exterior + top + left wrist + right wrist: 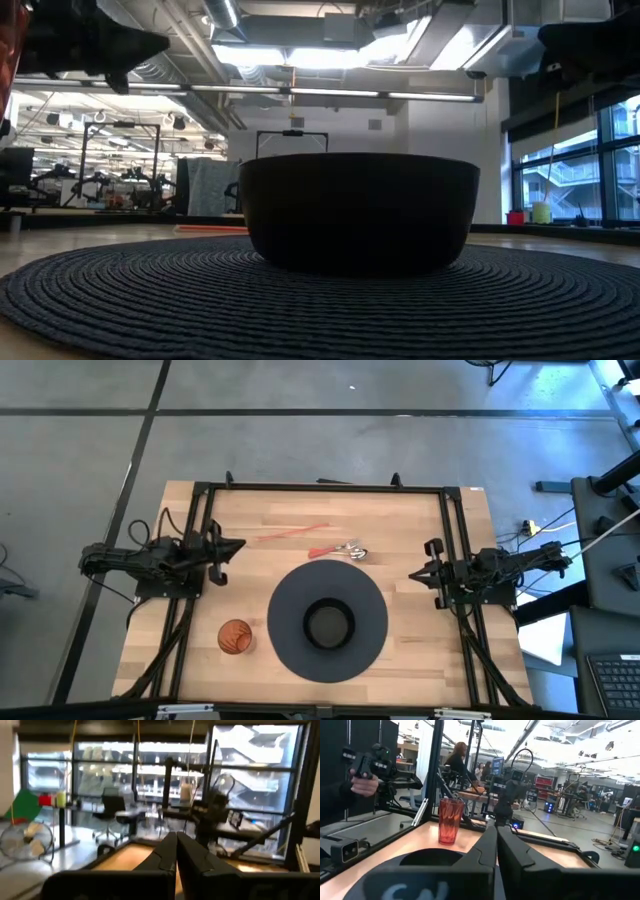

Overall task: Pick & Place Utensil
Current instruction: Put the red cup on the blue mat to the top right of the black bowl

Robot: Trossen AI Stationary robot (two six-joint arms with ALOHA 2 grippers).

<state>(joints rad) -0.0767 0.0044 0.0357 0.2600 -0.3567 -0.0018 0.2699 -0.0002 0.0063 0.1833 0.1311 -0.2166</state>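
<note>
A utensil with a red handle and a shiny metal head [343, 549] lies flat on the wooden table [430, 660], just beyond the round dark mat [290, 660]. A dark bowl [328, 622] stands on the middle of that mat, also seen as bowl [358, 210] on mat [300, 300]. A thin pink stick [292, 532] lies left of the utensil. My left gripper [235, 546] hovers shut at the table's left side, and its fingers [176, 836] hold nothing. My right gripper [415, 574] hovers shut at the right side, fingers [496, 826] together, facing the mat.
A red-orange cup [234, 637] stands upright on the table near the front left, also seen as cup [450, 820]. A black frame [320, 487] runs along the table's edges. Beyond the table, a person's hand [362, 782] holds a device and another person [460, 760] sits.
</note>
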